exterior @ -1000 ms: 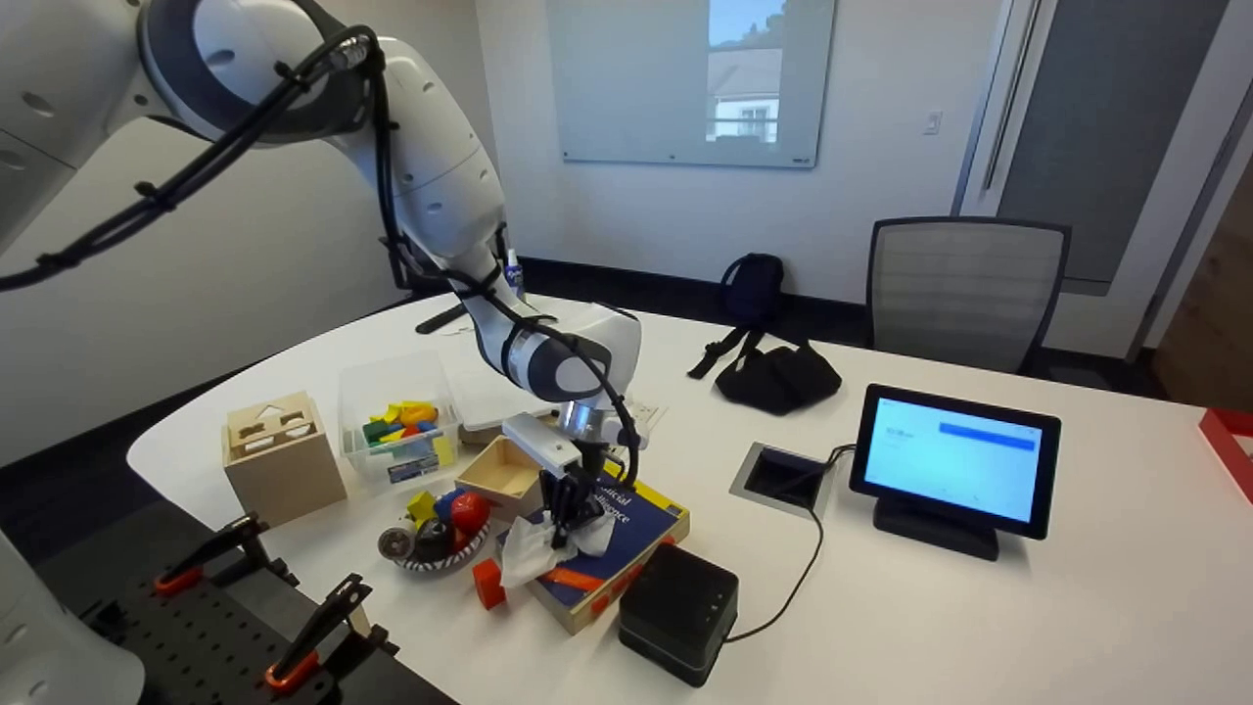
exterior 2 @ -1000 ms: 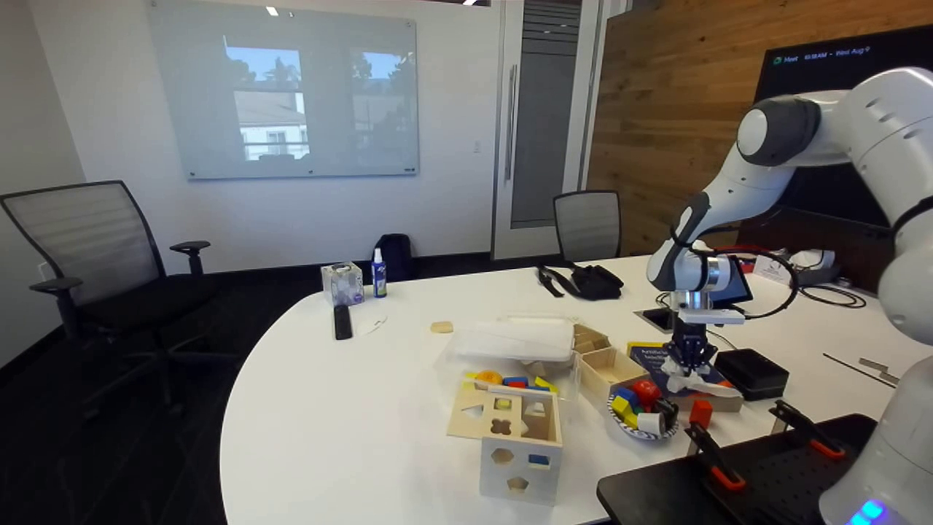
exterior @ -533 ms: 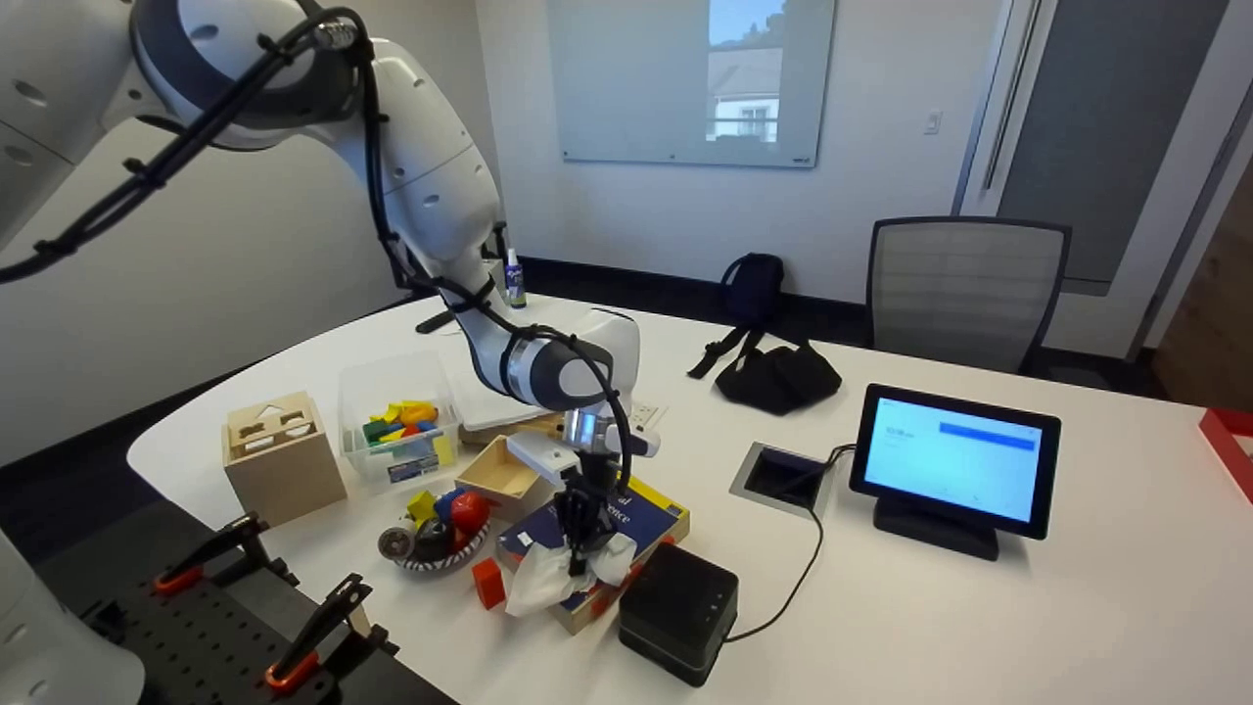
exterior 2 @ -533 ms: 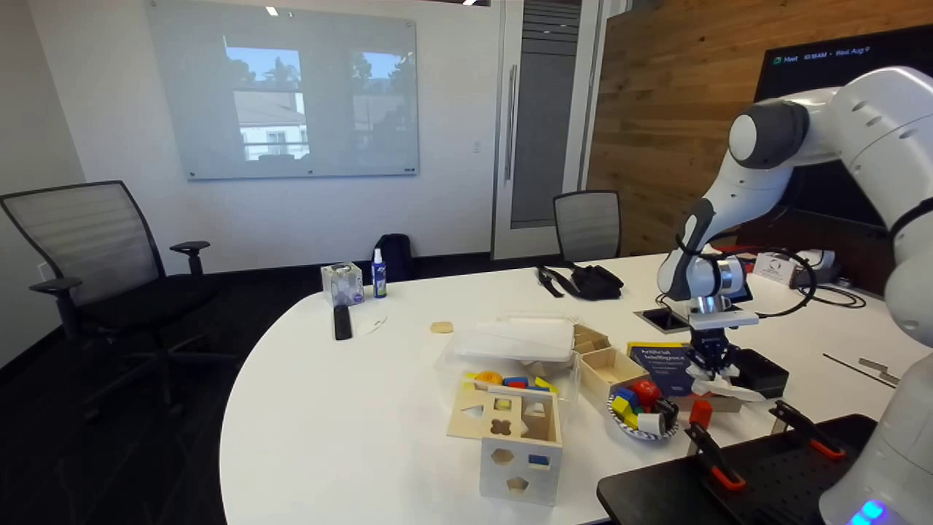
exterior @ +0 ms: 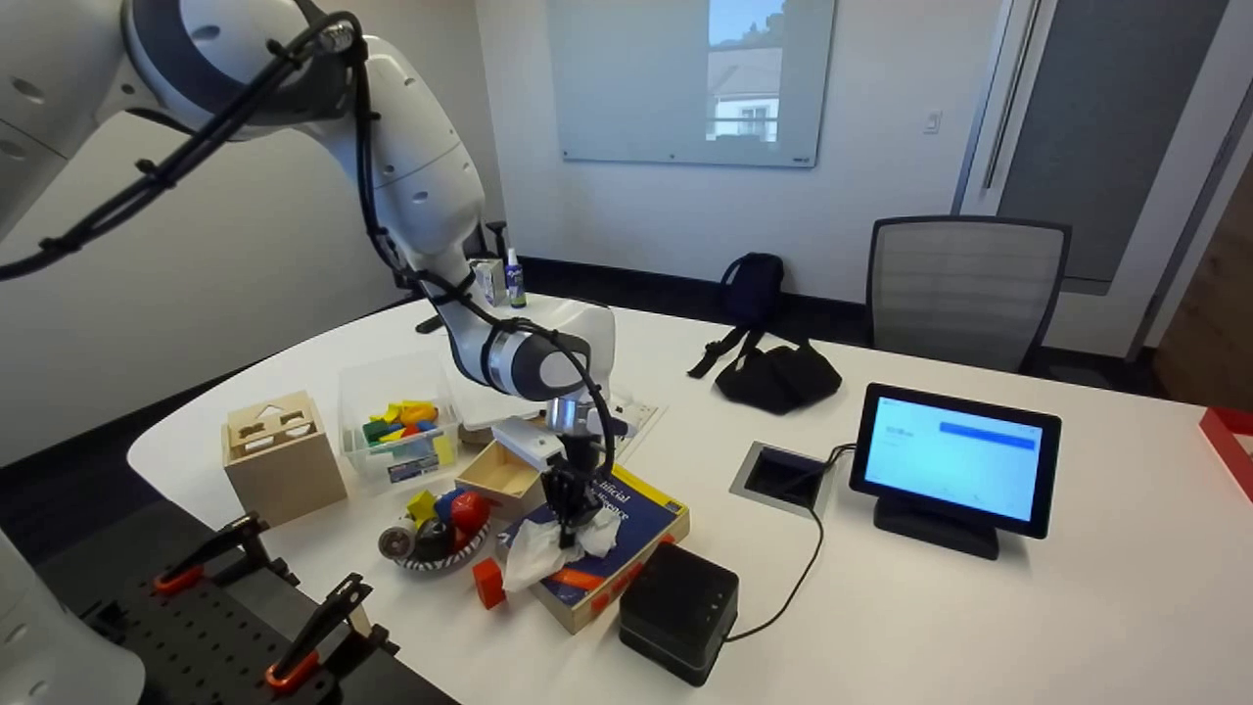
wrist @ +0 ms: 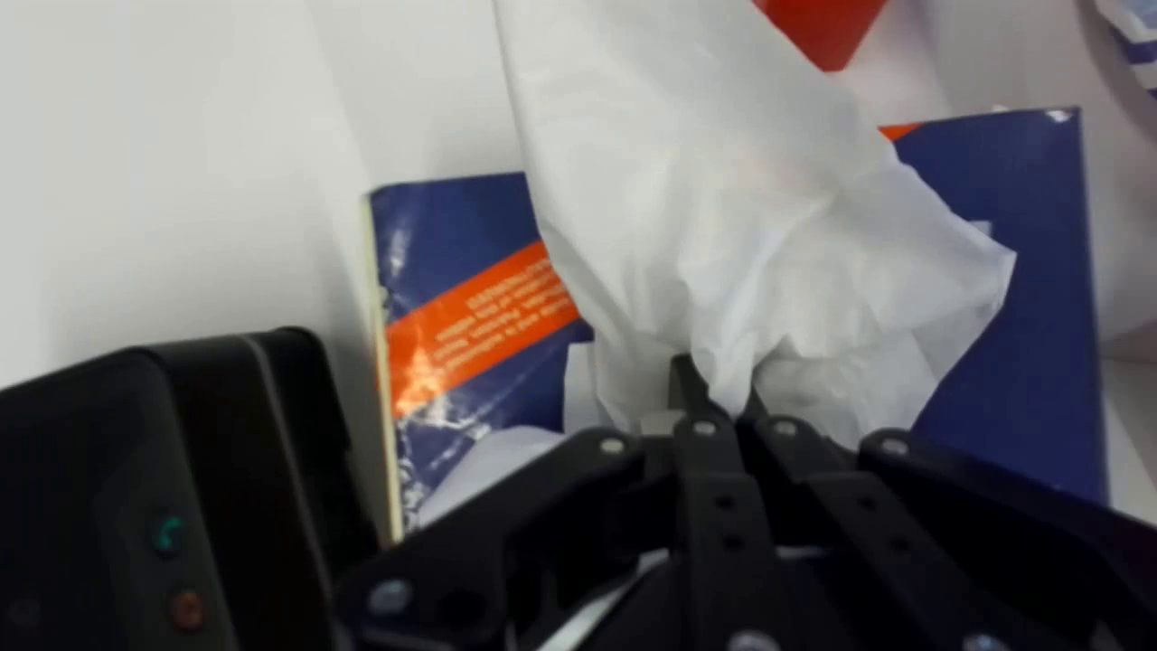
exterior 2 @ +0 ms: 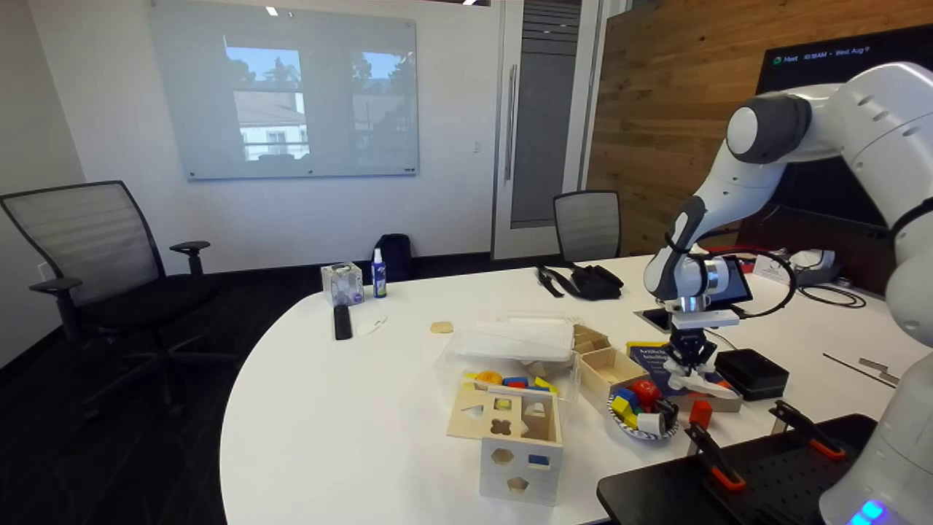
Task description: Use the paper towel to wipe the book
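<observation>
Paper towel (wrist: 696, 199), one: pinched in end effector (wrist: 723, 393), fanned eleven to two o'clock over book (wrist: 1012, 389), wrist view. Pickup done; wiping judged under way, coverage left indeterminable.

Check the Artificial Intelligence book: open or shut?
Shut: in both exterior views the book lies flat with its titled blue cover face up, partly beneath the paper towel.

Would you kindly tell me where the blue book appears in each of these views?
In an exterior view: blue book, lower middle.
In an exterior view: blue book, right of centre, lower half.
Wrist view: blue book, across the centre and right, partly hidden by the paper towel.
Shared landmark: the black box beside it in all three.
</observation>
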`<action>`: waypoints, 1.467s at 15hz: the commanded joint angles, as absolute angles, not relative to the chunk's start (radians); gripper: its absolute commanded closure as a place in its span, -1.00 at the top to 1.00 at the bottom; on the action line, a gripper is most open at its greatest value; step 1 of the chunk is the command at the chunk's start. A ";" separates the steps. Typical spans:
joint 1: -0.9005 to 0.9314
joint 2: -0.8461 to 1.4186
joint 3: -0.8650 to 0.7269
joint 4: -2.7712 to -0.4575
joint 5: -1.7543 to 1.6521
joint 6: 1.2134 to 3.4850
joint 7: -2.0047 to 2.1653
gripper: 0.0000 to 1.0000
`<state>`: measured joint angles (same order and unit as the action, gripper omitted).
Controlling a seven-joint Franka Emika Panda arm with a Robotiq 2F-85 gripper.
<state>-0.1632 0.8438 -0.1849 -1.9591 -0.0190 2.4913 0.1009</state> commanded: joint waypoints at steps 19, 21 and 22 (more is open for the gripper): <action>-0.125 0.807 -0.289 -1.980 -0.053 2.548 0.172 -0.98; -0.114 0.822 -0.299 -1.959 -0.045 2.596 0.209 -0.98; -0.106 0.835 -0.303 -1.942 -0.044 2.610 0.229 -0.98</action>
